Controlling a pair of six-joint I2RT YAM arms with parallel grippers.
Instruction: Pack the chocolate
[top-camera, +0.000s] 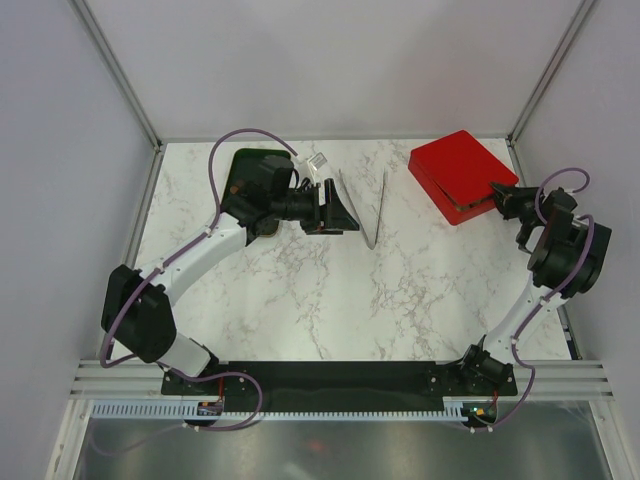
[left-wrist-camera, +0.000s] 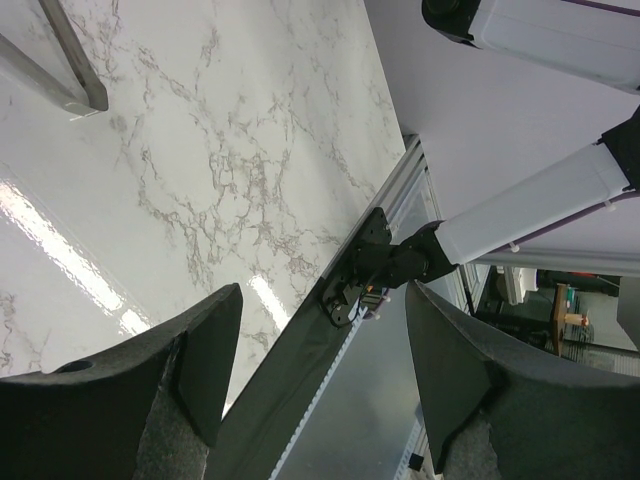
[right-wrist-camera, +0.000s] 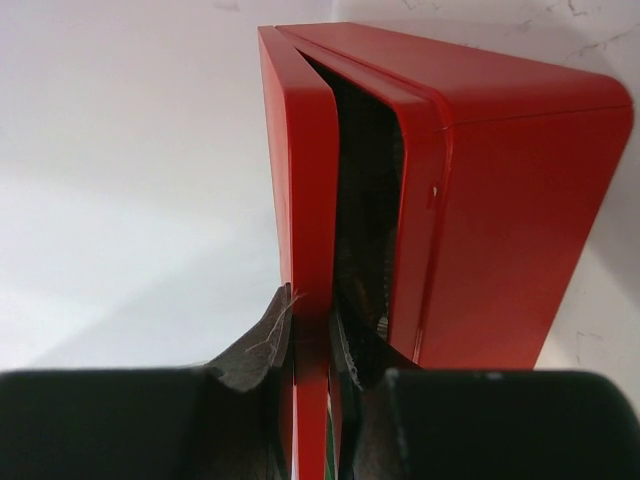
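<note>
Top external view: our left end effector (top-camera: 340, 212) hovers over the desk (top-camera: 300, 300), just beside the tongs (top-camera: 365, 205). Its arm covers much of a black tray (top-camera: 245, 165) at the far left. In the left wrist view its jaws stand wide with nothing between them. Our right end effector (top-camera: 497, 197) sits at the right corner of the red box (top-camera: 455, 172). In the right wrist view it is narrowed onto a thin red panel (right-wrist-camera: 300, 150) of that box, which stands slightly ajar. We cannot make out the chocolate in any view.
</note>
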